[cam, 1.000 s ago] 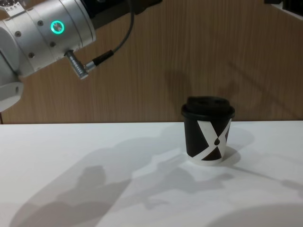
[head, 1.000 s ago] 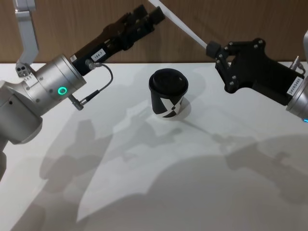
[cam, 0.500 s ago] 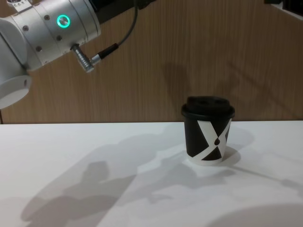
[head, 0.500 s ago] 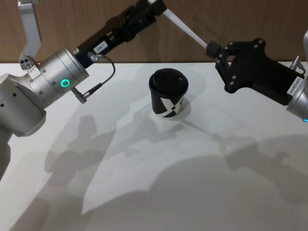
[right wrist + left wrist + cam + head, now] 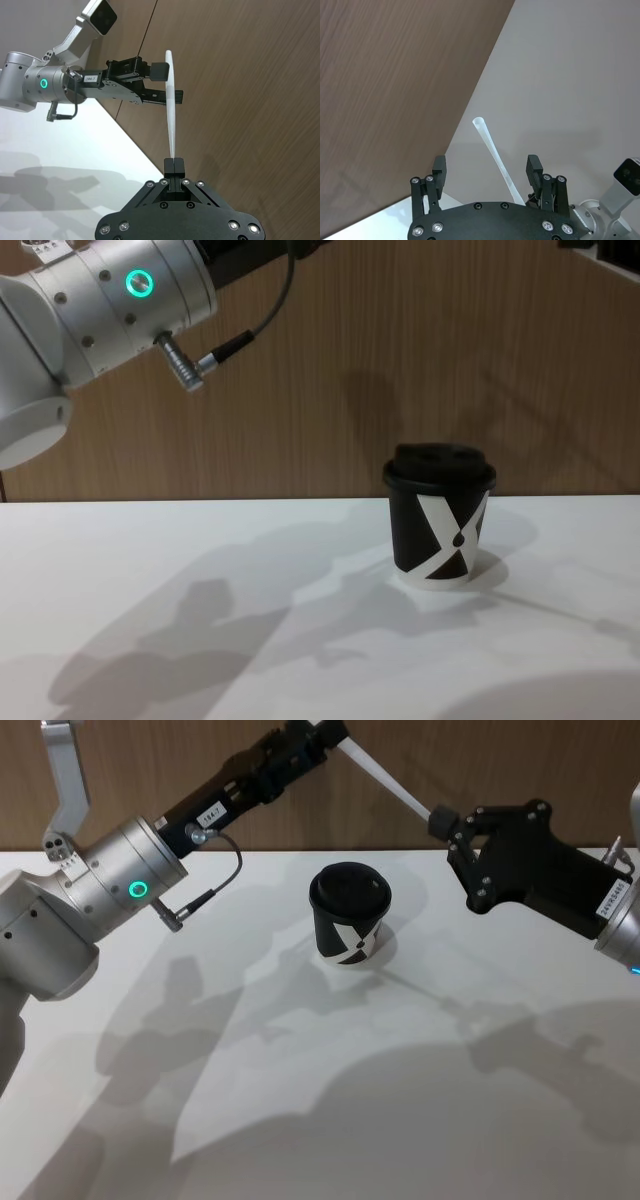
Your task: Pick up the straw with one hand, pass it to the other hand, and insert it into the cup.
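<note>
Editor: What sits at far left?

Photographer: The long black left gripper (image 5: 324, 732), on a silver cylinder wrist (image 5: 110, 870) with a glowing green ring (image 5: 139, 890), reaches up in front of the brown wood-panel wall (image 5: 520, 760). Its fingers (image 5: 439, 167) are spread apart and released. They stand one on either side of the upper end of the thin, straight white straw (image 5: 385, 778), with a gap on both sides, and they grip nothing.

Editor: And lower down?

Photographer: The small black paper cup (image 5: 349, 915), with a white X mark and a black domed lid (image 5: 349, 888), stands upright on the white table (image 5: 400, 1100). It is lower than both grippers, between them and well apart from each.

Editor: So who has the straw?

Photographer: The blocky all-black right gripper (image 5: 440, 821). Its fingertips are clenched on the straw's lower end. From there the straw slants up toward the left gripper, and its open top end reaches just past that gripper's fingers. The straw is in the air above the cup, not in it.
</note>
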